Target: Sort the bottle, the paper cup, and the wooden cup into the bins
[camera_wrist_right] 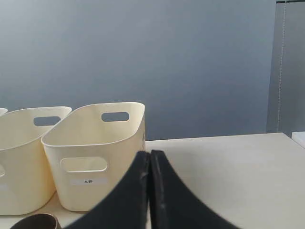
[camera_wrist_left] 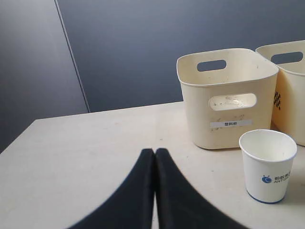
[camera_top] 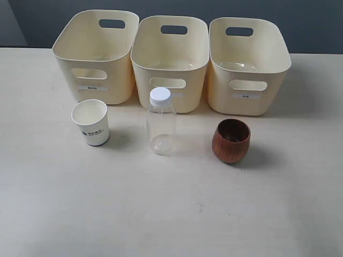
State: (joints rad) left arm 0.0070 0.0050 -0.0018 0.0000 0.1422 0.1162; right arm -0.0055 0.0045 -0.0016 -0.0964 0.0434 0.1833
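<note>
Exterior view: clear plastic bottle with white screw cap (camera_top: 161,122) is standing on the pale table (camera_top: 161,214), between the small white paper cup (camera_top: 90,122) and the squat reddish-brown wooden cup (camera_top: 231,140), all just before three cream plastic bins (camera_top: 171,56). Nothing is sorted yet. Left gripper (camera_wrist_left: 155,153) and right gripper (camera_wrist_right: 149,155) are sitting with jaws together, empty. Next move, I judge: jaws parting, reaching for one item.

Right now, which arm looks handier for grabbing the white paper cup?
Probably the left: its camera shows the paper cup, which stands on the table's left side, while the right arm's camera does not show it.
</note>
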